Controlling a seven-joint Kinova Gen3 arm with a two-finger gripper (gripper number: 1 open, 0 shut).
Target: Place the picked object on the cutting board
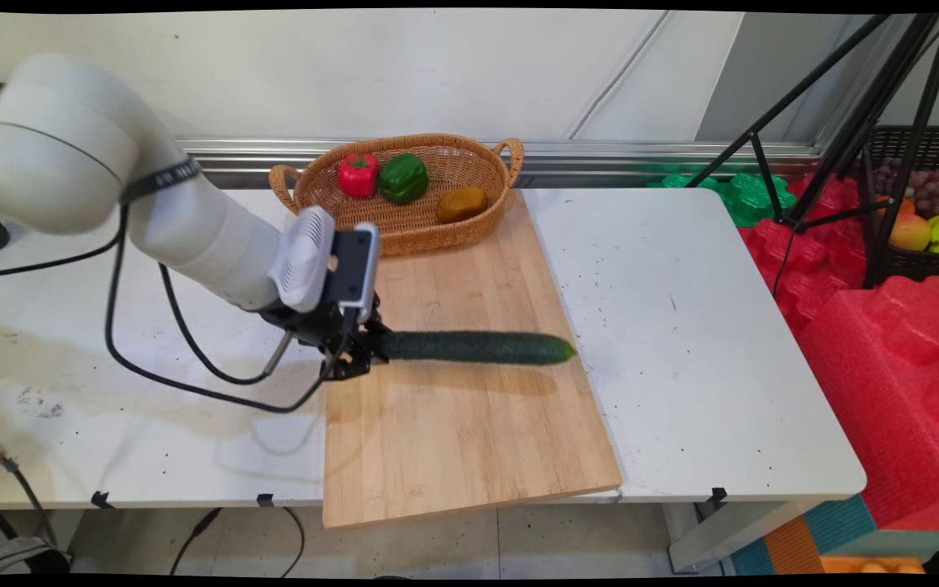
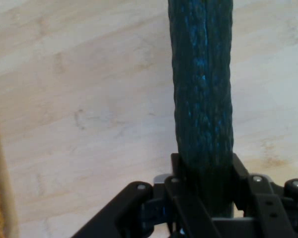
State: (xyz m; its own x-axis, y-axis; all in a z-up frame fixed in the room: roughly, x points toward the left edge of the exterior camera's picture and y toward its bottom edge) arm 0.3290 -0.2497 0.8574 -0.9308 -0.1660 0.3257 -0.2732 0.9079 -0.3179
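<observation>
Hand view: end effector clamps cucumber above cutting board.

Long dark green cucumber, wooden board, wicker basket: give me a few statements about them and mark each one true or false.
1. The black two-finger gripper is shut on one end of the long dark green cucumber. True.
2. The cucumber lies inside the oval wicker basket. False: it is held out over the pale wooden cutting board.
3. The basket holds a red pepper, a green pepper and a brown item. True.
4. The basket stands at the board's near end. False: it stands at the far end.
</observation>
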